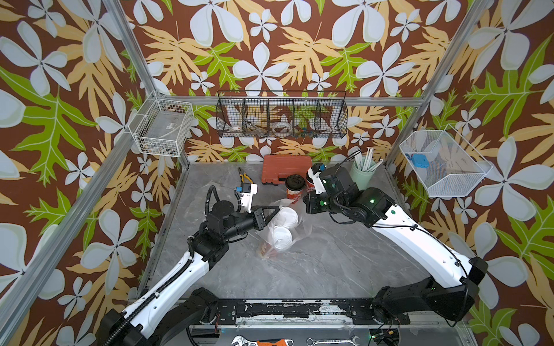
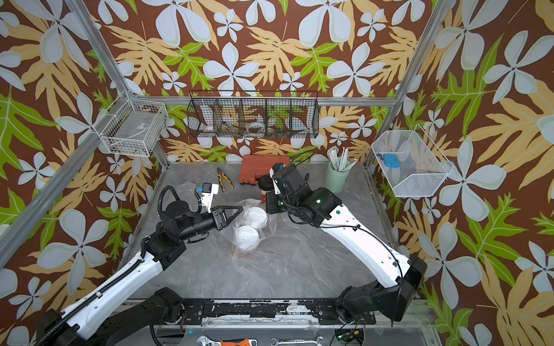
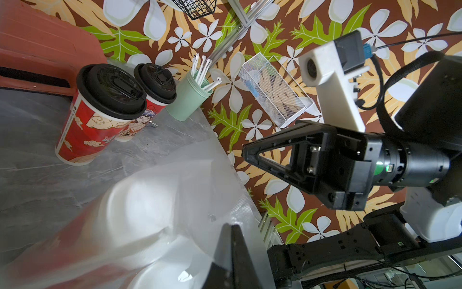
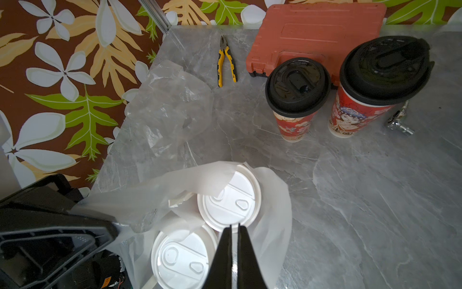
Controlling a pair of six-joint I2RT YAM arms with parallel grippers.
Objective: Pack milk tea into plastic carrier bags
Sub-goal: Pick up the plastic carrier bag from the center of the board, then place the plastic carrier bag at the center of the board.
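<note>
Right gripper (image 4: 235,229), closed on I can't tell what, sits just right of the bagged milk tea (image 4: 232,202), while the left gripper (image 1: 277,208) pinches the left rim of the plastic carrier bag (image 4: 275,200)

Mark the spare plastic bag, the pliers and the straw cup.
Spare plastic bag (image 4: 170,107): right wrist view, crumpled middle.
Pliers (image 4: 219,70): right wrist view, yellow handle.
Straw cup (image 1: 362,178): a top view, side wall.

Bright, even, diffuse light; shadows on the table (image 1: 314,269) are faint and soft-edged. Both top views are sharp. The black lid (image 1: 295,180) at 12 o'clock on the table carries a faint sheen. The white lids (image 1: 286,216) at centre look nearly washed out. In the left wrist view the bag (image 3: 155,200), close to the lens, is badly blurred.
</note>
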